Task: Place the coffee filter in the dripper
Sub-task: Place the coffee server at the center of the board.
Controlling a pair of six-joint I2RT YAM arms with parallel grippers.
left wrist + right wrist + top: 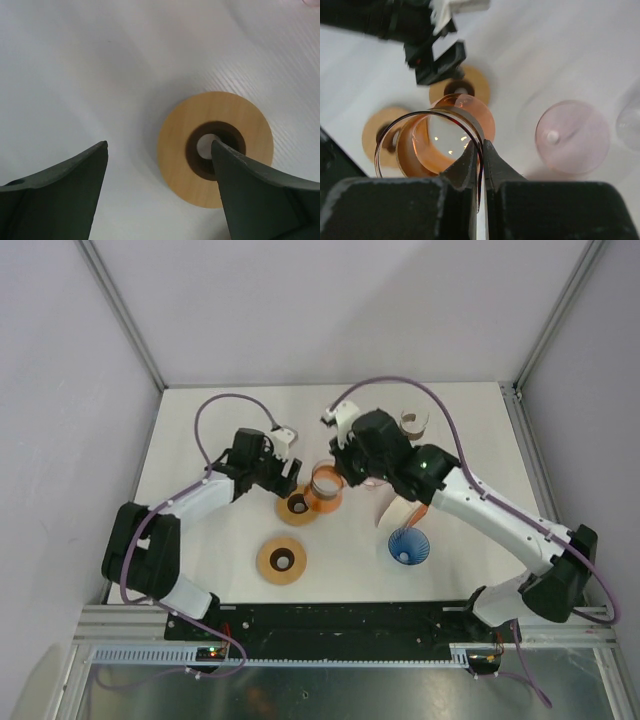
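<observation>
Overhead, jaws are obscured. Wrist-side, the right gripper (481, 150) is seen clamped on the orange dripper (470, 112); the left gripper (159, 146) is spread.

My right gripper (338, 468) sits closed at the rim of the orange dripper (326, 487), near the middle of the table (340, 570). My left gripper (287, 468) hangs at the dripper's 9 o'clock, just at 11 o'clock of a wooden ring (297, 508). A 2nd wooden ring (281, 560) lies at 6 o'clock. A blue cone (408, 545) stands at 4 o'clock.

Lab booth: alu frame (122, 315), white walls (300, 300).
</observation>
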